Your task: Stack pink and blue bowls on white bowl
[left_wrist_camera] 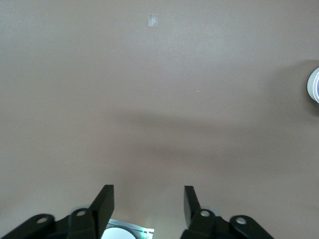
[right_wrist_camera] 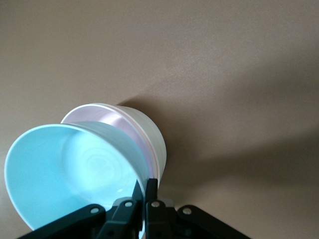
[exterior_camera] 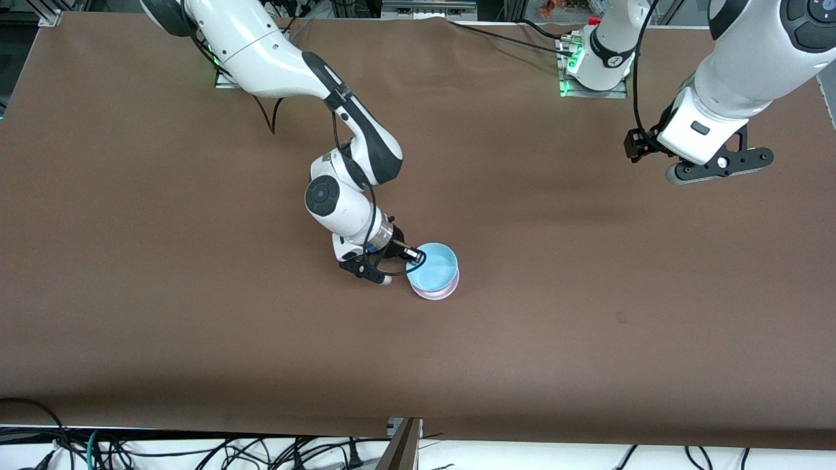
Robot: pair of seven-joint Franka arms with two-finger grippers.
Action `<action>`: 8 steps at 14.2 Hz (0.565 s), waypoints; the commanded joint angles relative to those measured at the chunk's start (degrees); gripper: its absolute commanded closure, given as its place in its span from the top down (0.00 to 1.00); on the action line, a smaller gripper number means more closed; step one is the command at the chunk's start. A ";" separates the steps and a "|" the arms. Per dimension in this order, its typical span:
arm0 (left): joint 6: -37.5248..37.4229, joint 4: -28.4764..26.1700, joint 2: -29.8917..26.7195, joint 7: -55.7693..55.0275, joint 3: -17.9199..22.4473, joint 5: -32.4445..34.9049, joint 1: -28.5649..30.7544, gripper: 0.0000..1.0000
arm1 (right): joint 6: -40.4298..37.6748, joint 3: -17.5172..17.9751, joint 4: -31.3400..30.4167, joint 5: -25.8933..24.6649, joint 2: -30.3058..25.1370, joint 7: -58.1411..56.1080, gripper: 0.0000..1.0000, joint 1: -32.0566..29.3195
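My right gripper (exterior_camera: 413,253) (right_wrist_camera: 144,185) is shut on the rim of the light blue bowl (exterior_camera: 434,264) (right_wrist_camera: 70,169), one finger inside the wall and one outside. The blue bowl sits tilted in the pale pink bowl (right_wrist_camera: 112,122), which is nested in the white bowl (right_wrist_camera: 152,137). This stack (exterior_camera: 437,291) stands in the middle of the table. My left gripper (left_wrist_camera: 147,196) hangs open and empty, high over bare table at the left arm's end (exterior_camera: 715,163).
The brown table cover (exterior_camera: 196,294) lies bare all round the stack. A small pale mark (exterior_camera: 621,318) shows on it, nearer the front camera. Cables run along the table's front edge (exterior_camera: 261,450). A pale bowl rim (left_wrist_camera: 314,84) shows at the edge of the left wrist view.
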 commanded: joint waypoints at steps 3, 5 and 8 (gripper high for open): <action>0.87 -1.14 -1.13 1.62 -0.14 -0.87 0.52 0.82 | -0.63 -0.61 1.29 -1.13 0.80 0.95 0.00 0.63; 0.87 -1.06 -1.13 1.62 -0.14 -0.87 0.52 0.83 | -0.72 -0.61 1.56 -1.13 0.72 0.95 0.96 0.63; 0.87 -1.06 -1.04 1.62 -0.14 -1.04 0.52 0.93 | -5.18 -0.87 2.08 -1.04 -0.25 1.39 1.00 0.11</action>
